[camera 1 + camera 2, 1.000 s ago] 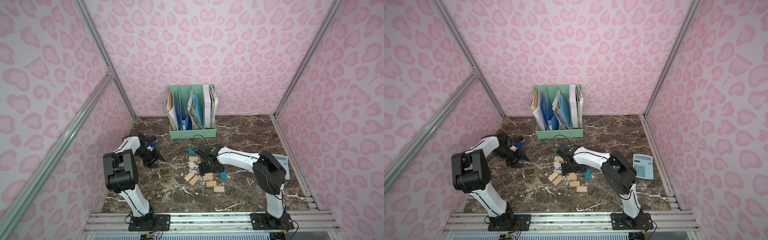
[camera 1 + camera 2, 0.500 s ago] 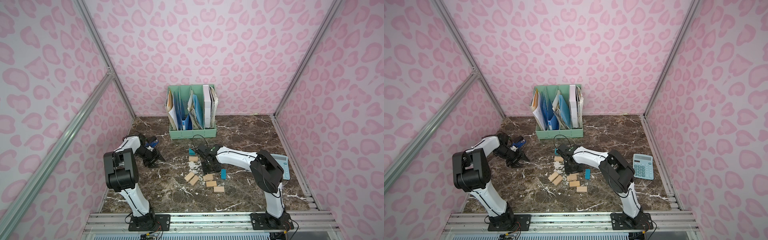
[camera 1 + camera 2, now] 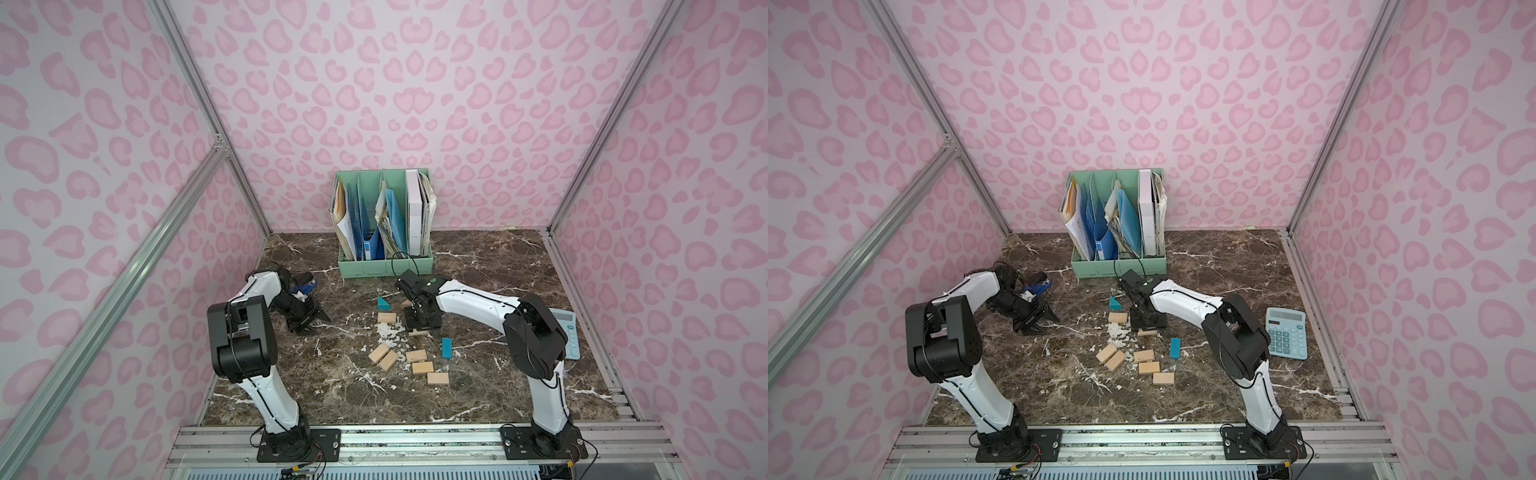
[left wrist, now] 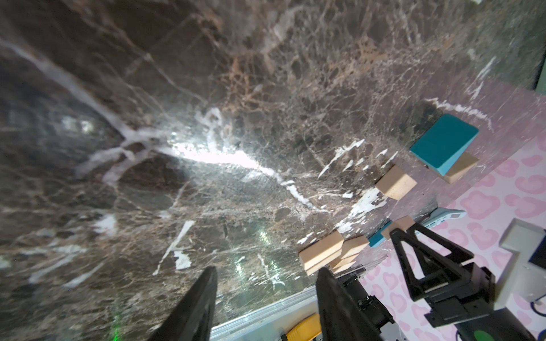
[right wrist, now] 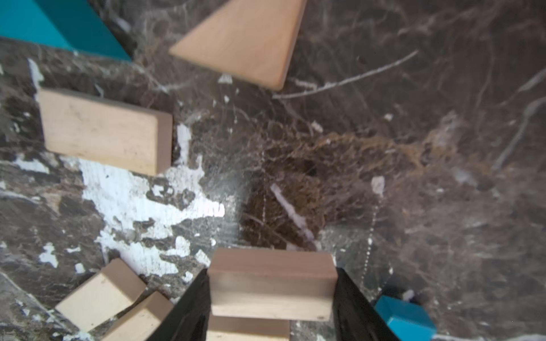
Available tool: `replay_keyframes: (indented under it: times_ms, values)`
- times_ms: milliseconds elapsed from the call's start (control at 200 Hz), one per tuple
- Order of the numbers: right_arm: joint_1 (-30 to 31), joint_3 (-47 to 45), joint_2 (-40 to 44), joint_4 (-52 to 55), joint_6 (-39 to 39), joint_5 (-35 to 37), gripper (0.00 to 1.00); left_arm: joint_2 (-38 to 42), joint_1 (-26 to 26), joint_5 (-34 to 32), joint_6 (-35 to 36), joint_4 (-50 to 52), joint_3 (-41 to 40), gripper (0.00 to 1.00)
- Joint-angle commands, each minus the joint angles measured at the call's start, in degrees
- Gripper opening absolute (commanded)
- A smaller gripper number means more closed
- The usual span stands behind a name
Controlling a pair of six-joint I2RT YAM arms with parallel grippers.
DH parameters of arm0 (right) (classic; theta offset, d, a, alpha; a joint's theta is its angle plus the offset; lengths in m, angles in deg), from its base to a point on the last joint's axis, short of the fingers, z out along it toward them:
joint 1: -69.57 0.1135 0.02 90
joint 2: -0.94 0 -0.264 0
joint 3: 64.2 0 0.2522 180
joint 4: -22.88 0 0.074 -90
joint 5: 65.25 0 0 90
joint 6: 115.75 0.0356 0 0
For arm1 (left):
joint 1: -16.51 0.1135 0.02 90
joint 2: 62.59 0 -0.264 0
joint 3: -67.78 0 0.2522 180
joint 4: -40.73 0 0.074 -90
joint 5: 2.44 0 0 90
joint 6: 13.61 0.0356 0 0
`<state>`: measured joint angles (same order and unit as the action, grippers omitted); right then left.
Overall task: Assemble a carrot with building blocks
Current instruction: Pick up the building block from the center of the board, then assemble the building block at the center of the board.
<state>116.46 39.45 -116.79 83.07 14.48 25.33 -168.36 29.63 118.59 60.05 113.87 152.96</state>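
Your right end effector (image 5: 271,273) is clamped on a tan block (image 5: 270,290), down near the desk (image 5: 413,177). Just beside it lies a teal block (image 5: 404,320); ahead of its tips sit a second tan block (image 5: 100,130), a tan triangle (image 5: 245,38) and a teal triangle (image 5: 59,26). Your left end effector (image 4: 266,270) is spread apart and empty, well away from them.

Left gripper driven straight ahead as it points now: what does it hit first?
Probably the bare marble tabletop: the left gripper, open and empty, angles down at it. The nearest tan blocks lie off to one side of that line, though depth is hard to judge.
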Motion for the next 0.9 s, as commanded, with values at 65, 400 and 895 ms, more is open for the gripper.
replay_keyframes:
  times_ms: [65,400,895]
  values:
    - [-2.1,5.3,-3.8,0.9,-2.8,-0.6,0.32,0.1,0.1,0.4,1.0,1.2,-0.1,0.56]
    - [-3.3,14.0,-10.0,2.7,-3.5,-1.9,0.32,0.5,0.1,0.7,1.1,1.2,-0.4,0.56]
    - [-2.2,13.5,-10.6,0.7,-2.2,-5.6,0.48,0.2,0.1,0.7,1.3,1.2,-0.4,0.55]
